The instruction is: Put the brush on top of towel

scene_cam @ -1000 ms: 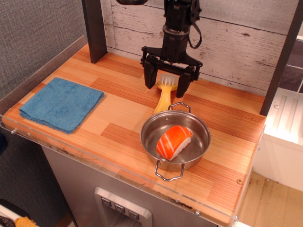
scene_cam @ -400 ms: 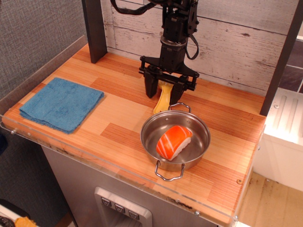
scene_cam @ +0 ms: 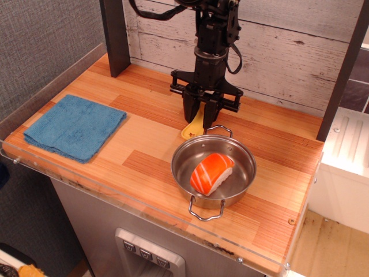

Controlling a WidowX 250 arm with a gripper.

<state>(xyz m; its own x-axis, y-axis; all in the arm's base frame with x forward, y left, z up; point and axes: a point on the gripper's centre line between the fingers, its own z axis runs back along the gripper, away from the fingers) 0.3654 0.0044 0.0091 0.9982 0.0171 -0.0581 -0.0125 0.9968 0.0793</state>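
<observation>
The yellow brush [scene_cam: 194,126] lies on the wooden table behind the steel pot; only its flat handle and rounded tip show, the bristle end is hidden by the gripper. My gripper [scene_cam: 202,117] stands straight down over it, its black fingers closed in on the handle's upper part, low at the table. The blue towel [scene_cam: 75,126] lies flat at the table's left side, well apart from the brush and the gripper.
A steel pot [scene_cam: 242,183] with two loop handles stands at the front middle and holds a piece of salmon sushi [scene_cam: 211,172]. A dark post [scene_cam: 115,34] stands at the back left. A plank wall runs behind.
The gripper has come down over the brush and its fingers have closed from wide apart onto the handle. The brush's bristle end is now hidden. Towel and pot have not moved.
</observation>
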